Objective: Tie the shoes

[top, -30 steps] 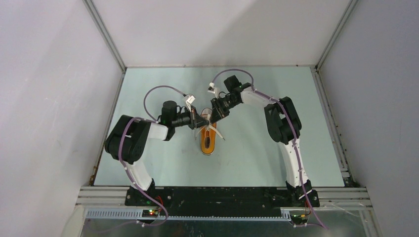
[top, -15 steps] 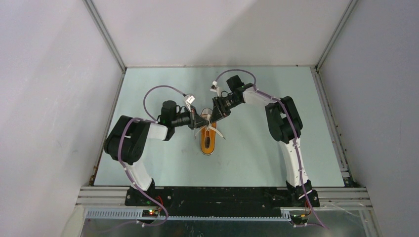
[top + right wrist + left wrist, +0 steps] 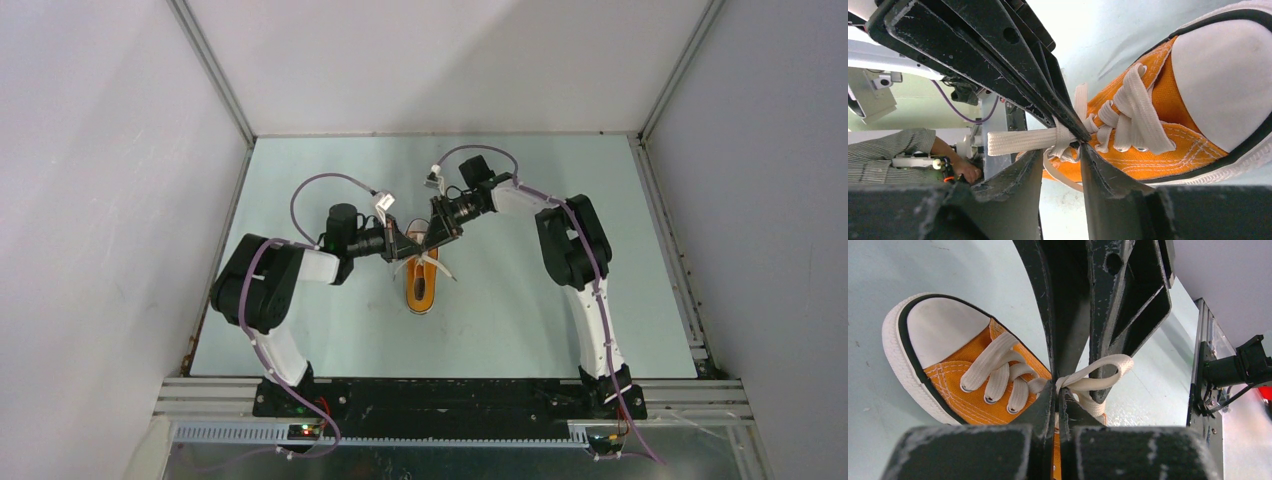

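The orange sneaker point(image 3: 422, 287) lies mid-table, its white toe cap toward the far side under the grippers. It also shows in the left wrist view point(image 3: 950, 380) and the right wrist view point(image 3: 1173, 125). My left gripper point(image 3: 408, 247) is shut on the white lace point(image 3: 1075, 382) just above the eyelets point(image 3: 1058, 386). My right gripper point(image 3: 433, 237) meets it from the right with jaws apart point(image 3: 1060, 150). A lace loop point(image 3: 1108, 367) hangs round one right finger point(image 3: 1108, 315). A flat lace strand point(image 3: 1018, 141) lies across the right gripper's open tips.
The pale green table point(image 3: 550, 300) is boxed in by white walls on three sides point(image 3: 120, 200). A black rail point(image 3: 450, 395) carries the arm bases at the near edge. A person's hand point(image 3: 955, 169) shows far behind in the right wrist view.
The right wrist has shifted slightly toward the near side. The left arm and the shoe have not moved.
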### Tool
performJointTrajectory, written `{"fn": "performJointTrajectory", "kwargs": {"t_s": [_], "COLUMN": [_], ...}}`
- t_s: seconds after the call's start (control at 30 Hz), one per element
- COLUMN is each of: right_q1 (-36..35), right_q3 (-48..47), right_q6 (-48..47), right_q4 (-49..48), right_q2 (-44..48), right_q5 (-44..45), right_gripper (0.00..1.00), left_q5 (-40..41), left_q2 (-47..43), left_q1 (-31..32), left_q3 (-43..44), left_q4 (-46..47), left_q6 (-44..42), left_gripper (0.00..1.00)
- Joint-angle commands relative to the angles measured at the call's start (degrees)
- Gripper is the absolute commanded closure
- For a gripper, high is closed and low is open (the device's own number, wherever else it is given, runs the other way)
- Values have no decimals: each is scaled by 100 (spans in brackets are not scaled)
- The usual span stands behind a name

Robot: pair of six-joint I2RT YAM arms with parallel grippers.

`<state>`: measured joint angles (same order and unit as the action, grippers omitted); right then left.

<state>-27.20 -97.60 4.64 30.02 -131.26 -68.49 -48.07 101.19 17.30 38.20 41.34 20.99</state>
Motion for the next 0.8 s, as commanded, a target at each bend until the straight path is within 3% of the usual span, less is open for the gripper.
{"fn": "performJointTrajectory", "kwargs": {"t_s": [0.0, 0.43, 0.57, 0.77], "right_q1": [-2, 151, 189, 72], "right_q3": [72, 128, 181, 57], "right_q6": [313, 111, -90, -297], "right_q4": [-361, -153, 95, 224], "right_q2": [-38, -6, 81, 12], "right_q5": [-473, -316, 2, 103], "right_gripper": [64, 62, 70, 72], "left_q5": [65, 43, 16, 2], "left_q2": [-169, -182, -166, -151], "left_q1": [15, -57, -86, -121], "left_q3": [74, 72, 85, 126], "left_q4": [158, 190, 170, 142], "left_q6": [-20, 41, 24, 16], "left_gripper": [100, 100, 100, 100]}}
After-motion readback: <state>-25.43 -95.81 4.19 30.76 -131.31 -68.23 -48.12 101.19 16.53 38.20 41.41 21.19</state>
